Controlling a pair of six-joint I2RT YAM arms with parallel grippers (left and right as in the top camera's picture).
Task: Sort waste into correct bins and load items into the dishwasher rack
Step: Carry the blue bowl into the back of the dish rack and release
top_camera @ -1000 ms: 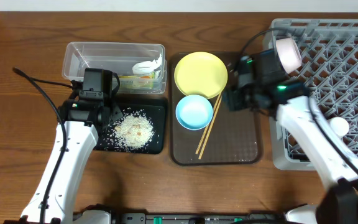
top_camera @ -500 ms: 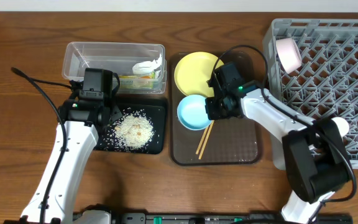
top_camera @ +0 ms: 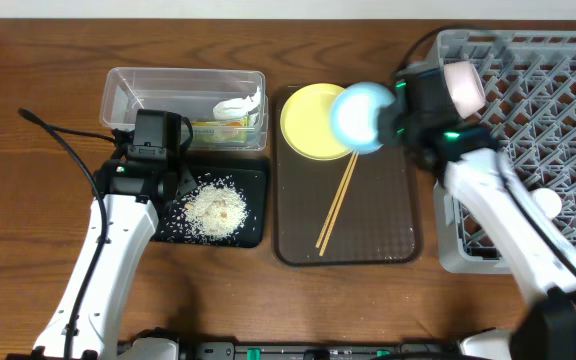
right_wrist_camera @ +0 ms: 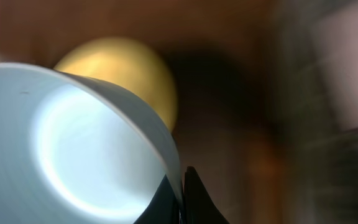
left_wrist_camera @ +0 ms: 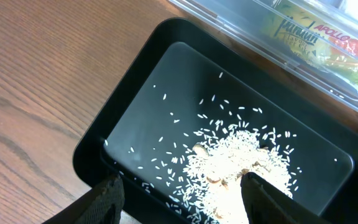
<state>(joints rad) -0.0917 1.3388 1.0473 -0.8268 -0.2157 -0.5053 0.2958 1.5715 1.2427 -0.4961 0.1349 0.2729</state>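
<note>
The right gripper had its fingers pinched on the rim of the blue bowl, held over the right edge of the yellow plate, between plate and rack — blurred, its hollow open to the wrist camera. The chopsticks lay together on the brown tray, their long axis slanting from beside the plate down to the left. The left gripper hung with fingers spread above the rice in the black tray — gripping nothing.
</note>
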